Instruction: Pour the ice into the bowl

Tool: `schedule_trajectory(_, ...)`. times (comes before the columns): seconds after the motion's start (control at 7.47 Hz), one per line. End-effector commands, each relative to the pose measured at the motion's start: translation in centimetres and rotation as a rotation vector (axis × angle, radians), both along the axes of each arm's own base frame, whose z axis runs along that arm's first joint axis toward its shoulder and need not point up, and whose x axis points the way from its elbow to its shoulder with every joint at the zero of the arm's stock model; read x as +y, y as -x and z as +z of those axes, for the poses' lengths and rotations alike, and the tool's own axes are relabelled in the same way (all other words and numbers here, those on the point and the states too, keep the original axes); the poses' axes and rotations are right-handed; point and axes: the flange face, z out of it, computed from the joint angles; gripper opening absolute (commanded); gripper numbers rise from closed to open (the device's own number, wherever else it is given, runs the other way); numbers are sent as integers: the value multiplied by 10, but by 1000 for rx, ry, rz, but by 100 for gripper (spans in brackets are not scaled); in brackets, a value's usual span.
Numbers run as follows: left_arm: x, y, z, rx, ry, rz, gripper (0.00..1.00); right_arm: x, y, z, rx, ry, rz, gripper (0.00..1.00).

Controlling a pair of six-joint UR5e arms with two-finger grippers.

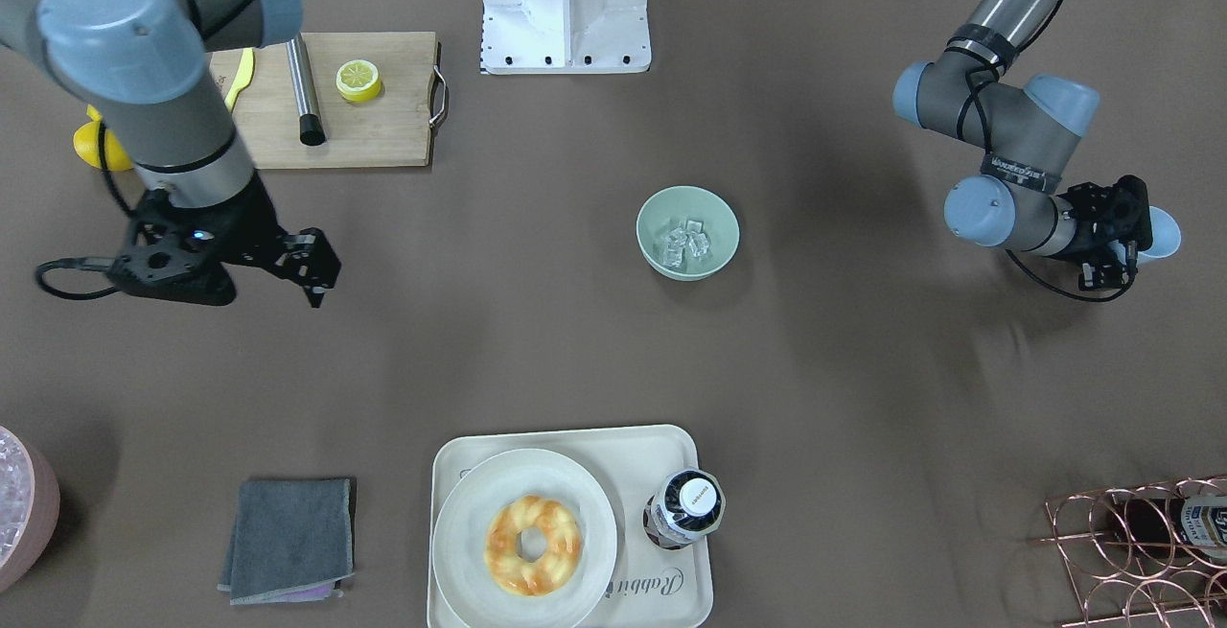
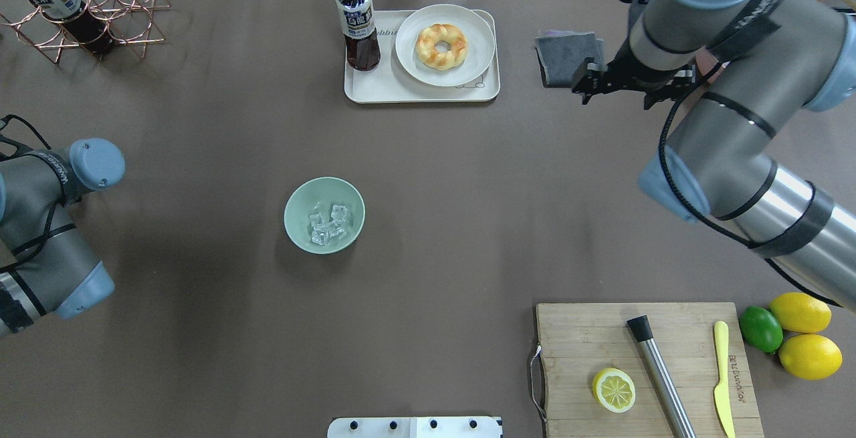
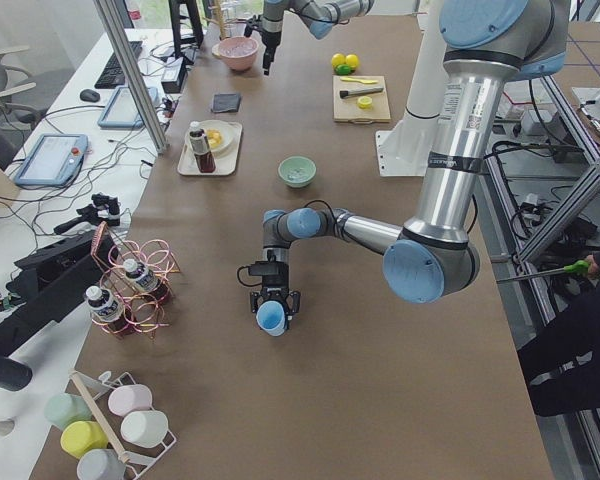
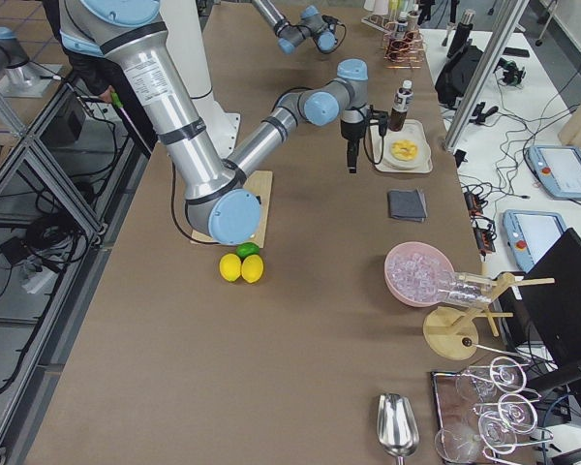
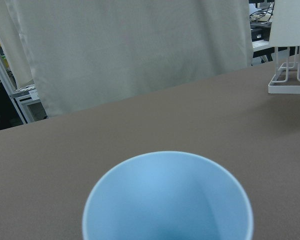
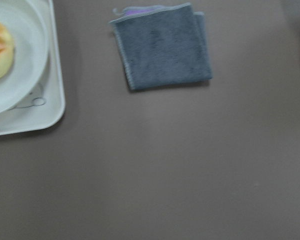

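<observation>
Ice [image 1: 686, 241] lies inside the bowl [image 1: 714, 211]. Left end effector [image 1: 1117, 225] grips the light blue cup [image 1: 1162, 233]; right end effector [image 1: 309, 273] looks empty, wide open. Releasing carelessly could topple the cup.

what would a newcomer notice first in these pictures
Probably the mint bowl near the table's middle, with the ice already in it. Next, the left end effector off to the robot's left, shut on a light blue cup that looks empty in the wrist view. The doughnut on its plate also stands out.
</observation>
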Motion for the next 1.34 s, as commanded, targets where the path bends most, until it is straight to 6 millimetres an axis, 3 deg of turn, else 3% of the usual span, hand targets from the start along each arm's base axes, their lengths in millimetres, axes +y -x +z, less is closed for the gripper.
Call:
schedule_trajectory(0.0, -9, 16, 35, -42, -2, 2, 47, 40, 104, -91, -48, 4, -6, 99)
schedule_trajectory(0.27, -12, 20, 34, -38, -8, -7, 47, 75, 187, -141, -51, -7, -103, 99)
schedule_trajectory(0.4, -13, 19, 32, -33, -11, -7, 50, 93, 218, -160, -48, -31, -132, 99)
schedule_trajectory(0.67, -13, 19, 32, -34, -12, -5, 67, 122, 273, -180, -33, -52, -167, 99)
schedule_trajectory(0.94, -13, 19, 33, -33, 3, 26, 88, 127, 315, -193, -46, -75, -182, 99)
schedule_trajectory(1.07, -13, 19, 32, -33, 2, 27, 96, 127, 323, -196, -50, -77, -185, 99)
schedule_trajectory(1.21, -14, 19, 32, -32, 2, 30, 97, 123, 334, -192, -51, -79, -186, 99)
